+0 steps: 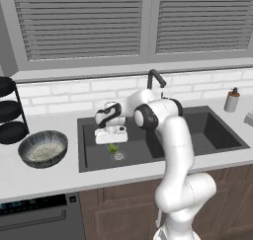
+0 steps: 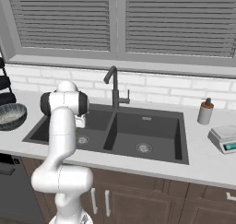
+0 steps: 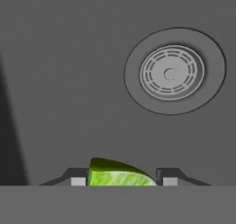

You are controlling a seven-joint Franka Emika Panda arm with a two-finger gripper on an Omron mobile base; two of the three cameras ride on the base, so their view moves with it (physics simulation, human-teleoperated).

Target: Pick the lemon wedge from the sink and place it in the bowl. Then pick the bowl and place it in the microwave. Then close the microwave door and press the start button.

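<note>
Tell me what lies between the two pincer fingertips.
The lemon wedge lies between the fingertips of the pincer in the hand view, above the sink floor near the round drain.

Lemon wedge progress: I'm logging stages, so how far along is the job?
Early. Nothing is finished: the bowl sits empty on the counter left of the sink. In hand: the gripper has the lemon wedge between its fingertips, above the left basin near the drain. Left: dropping it in the bowl, then every microwave step.
</note>
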